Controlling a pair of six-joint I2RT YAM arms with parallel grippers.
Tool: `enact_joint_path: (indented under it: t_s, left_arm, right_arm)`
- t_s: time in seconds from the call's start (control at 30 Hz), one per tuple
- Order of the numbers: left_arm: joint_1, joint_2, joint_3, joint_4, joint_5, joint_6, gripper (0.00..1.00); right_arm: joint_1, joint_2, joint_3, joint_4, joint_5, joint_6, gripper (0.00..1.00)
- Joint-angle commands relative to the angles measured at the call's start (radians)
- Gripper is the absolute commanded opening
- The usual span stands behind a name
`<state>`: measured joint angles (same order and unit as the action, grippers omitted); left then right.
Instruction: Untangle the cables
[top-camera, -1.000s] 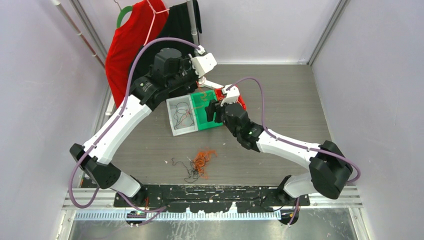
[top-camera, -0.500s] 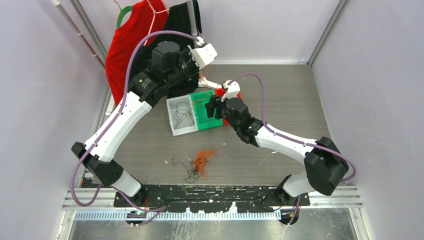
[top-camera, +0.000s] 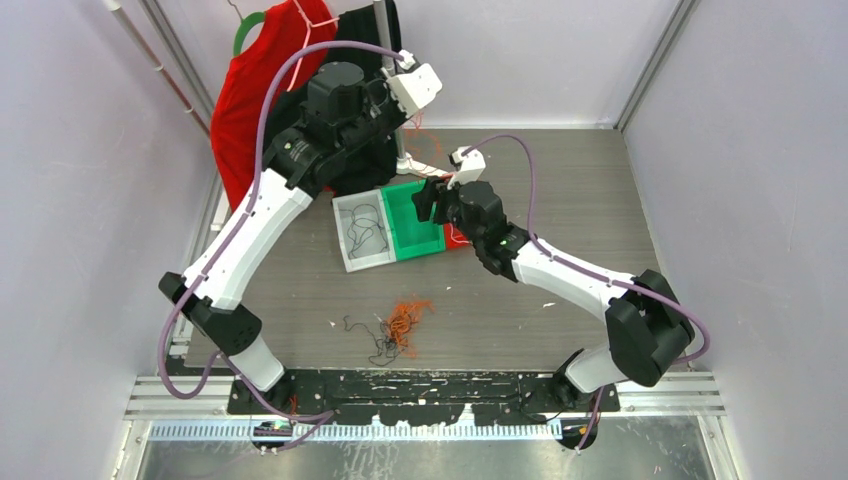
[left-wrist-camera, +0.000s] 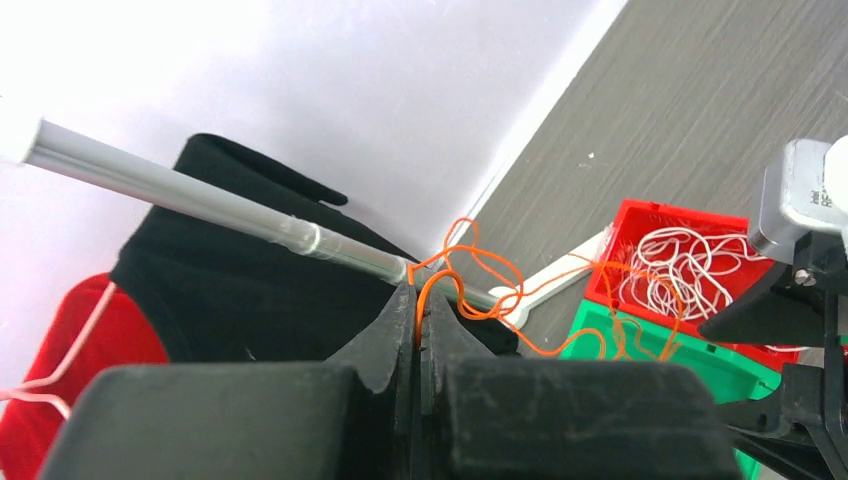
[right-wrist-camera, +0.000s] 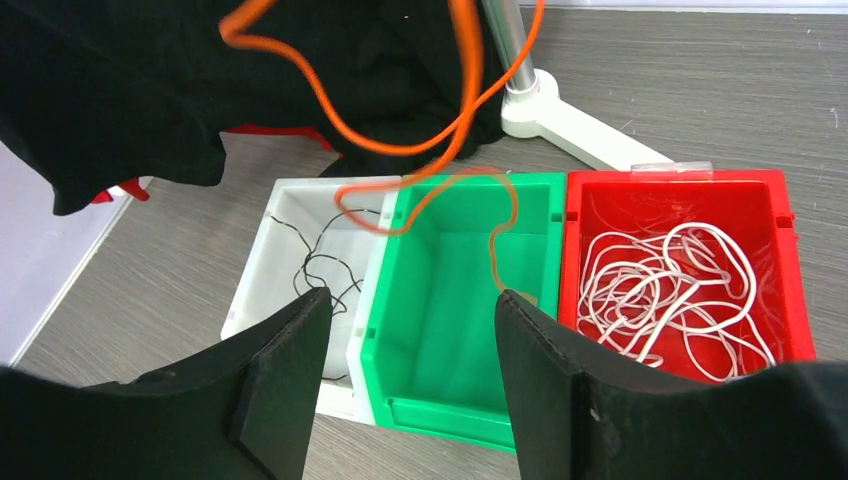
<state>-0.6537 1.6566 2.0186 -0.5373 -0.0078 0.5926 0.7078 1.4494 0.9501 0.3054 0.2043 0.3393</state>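
My left gripper (left-wrist-camera: 418, 300) is shut on a thin orange cable (left-wrist-camera: 470, 268), held high by the garment stand at the back. The cable loops down in front of the black cloth (right-wrist-camera: 400, 150), and its tail hangs into the green bin (right-wrist-camera: 440, 330). My right gripper (right-wrist-camera: 410, 300) hovers open over that bin with nothing between its fingers. A snarl of orange and black cables (top-camera: 400, 325) lies on the table in front. Black cable sits in the white bin (right-wrist-camera: 300, 185), and white cables fill the red bin (right-wrist-camera: 680, 178).
A stand with a metal pole (left-wrist-camera: 200, 200) and a white foot (right-wrist-camera: 570, 125) holds a red garment (top-camera: 255, 90) and a black one (left-wrist-camera: 240, 290) at the back left. The three bins stand side by side below it. Pale walls enclose the table.
My left gripper has risen and moved back with the orange cable, drawing most of it up out of the green bin. My right gripper shifted slightly back over the bins.
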Motion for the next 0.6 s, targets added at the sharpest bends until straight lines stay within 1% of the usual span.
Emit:
enact_joint_path:
  t_s: [0.0, 0.2, 0.57]
  left_arm:
    - [-0.004, -0.017, 0.029, 0.036, -0.002, 0.013, 0.00]
    - [-0.007, -0.049, -0.116, 0.053, 0.008, 0.013, 0.00]
    - [-0.009, -0.051, -0.262, 0.084, -0.007, 0.001, 0.00]
  right_arm:
    - [-0.012, -0.004, 0.044, 0.031, -0.023, -0.002, 0.65]
    - [-0.023, 0.005, 0.018, 0.033, -0.029, 0.004, 0.65]
    - [-0.043, -0.008, -0.042, 0.037, -0.007, 0.005, 0.62]
